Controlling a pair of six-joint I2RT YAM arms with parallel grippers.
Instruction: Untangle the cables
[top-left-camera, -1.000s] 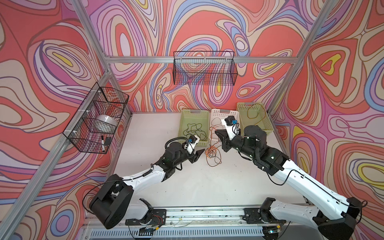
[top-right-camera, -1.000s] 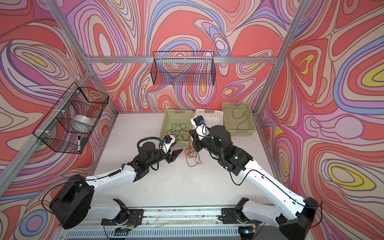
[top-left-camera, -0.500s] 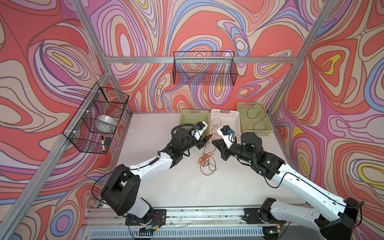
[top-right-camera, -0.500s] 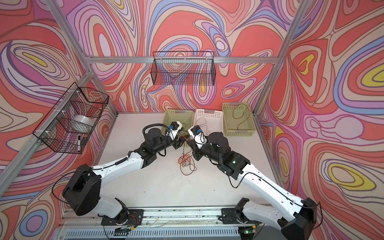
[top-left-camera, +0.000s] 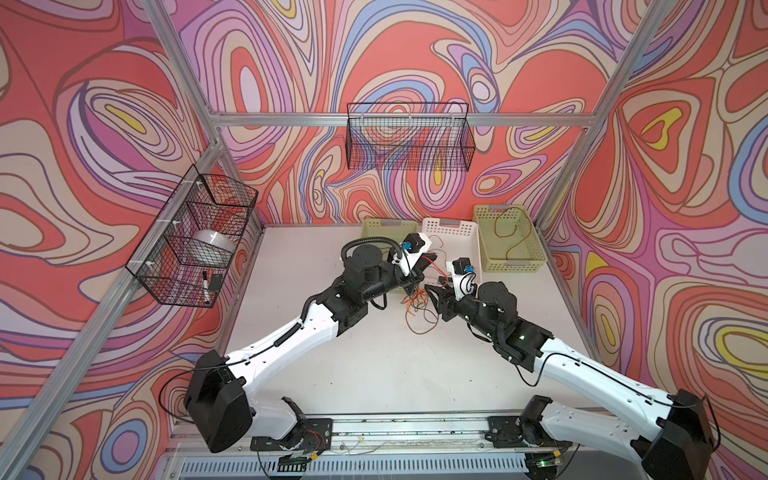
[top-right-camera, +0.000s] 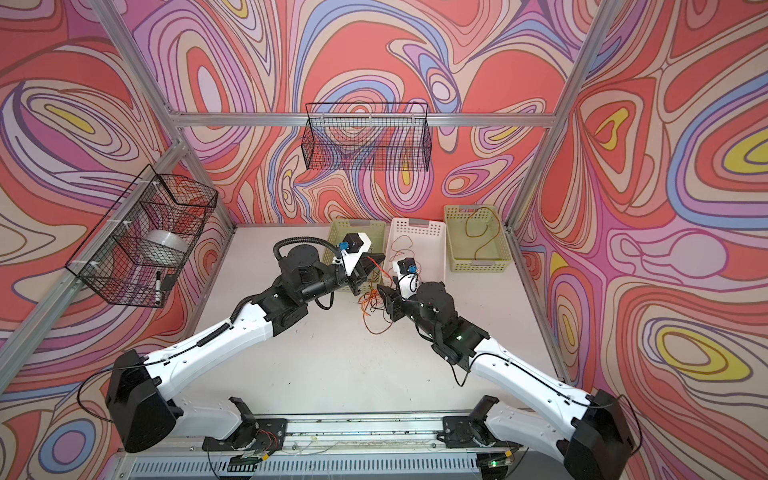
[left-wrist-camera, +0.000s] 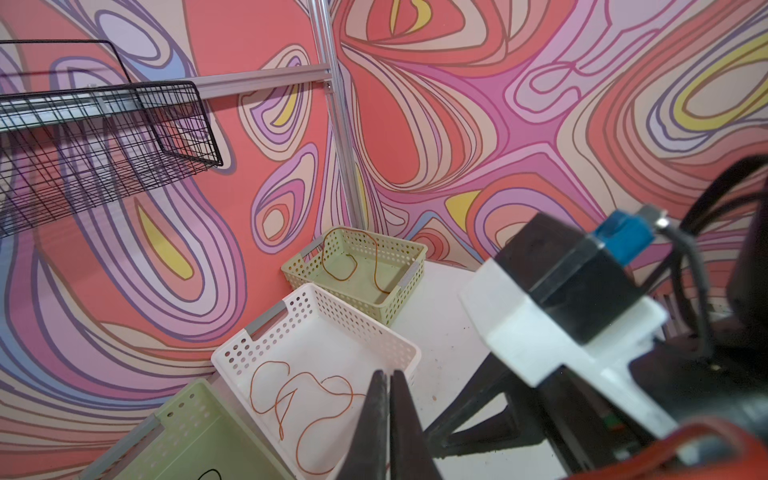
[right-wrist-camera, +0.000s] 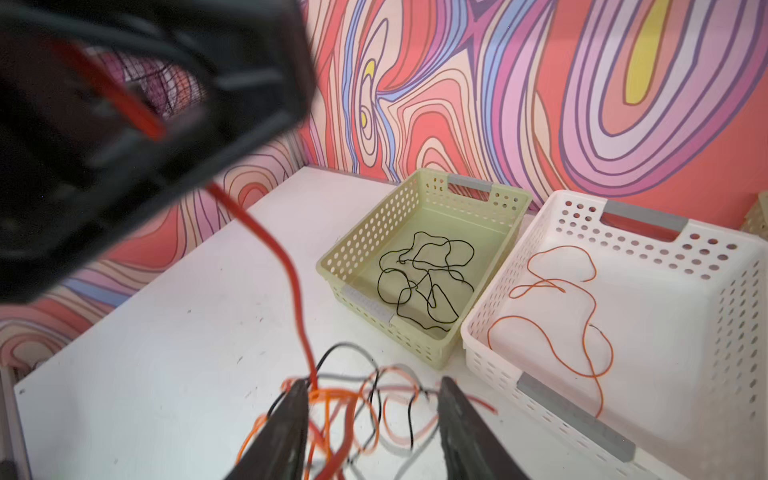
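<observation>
A tangle of orange and dark cables (top-left-camera: 417, 303) (top-right-camera: 372, 305) hangs above the white table in front of the baskets. My left gripper (top-left-camera: 422, 269) (top-right-camera: 376, 258) (left-wrist-camera: 387, 374) hangs above it, shut on an orange cable (right-wrist-camera: 291, 270) that runs taut down into the tangle (right-wrist-camera: 353, 399). My right gripper (top-left-camera: 434, 289) (top-right-camera: 383, 291) (right-wrist-camera: 374, 384) is open just right of the left one, its fingers low on either side of the tangle and closed on nothing.
Three baskets stand at the back: a green one (right-wrist-camera: 419, 195) with a dark cable (right-wrist-camera: 424, 278), a white one (right-wrist-camera: 706, 257) with an orange cable (right-wrist-camera: 552, 286), and a green one (top-left-camera: 507, 266) with a brown cable (top-left-camera: 505, 237). Wire baskets (top-left-camera: 409, 141) (top-left-camera: 195, 241) hang on the walls.
My left gripper rose above the tangle and shut on an orange strand. My right gripper came down toward the table, opened and let the bundle go.
</observation>
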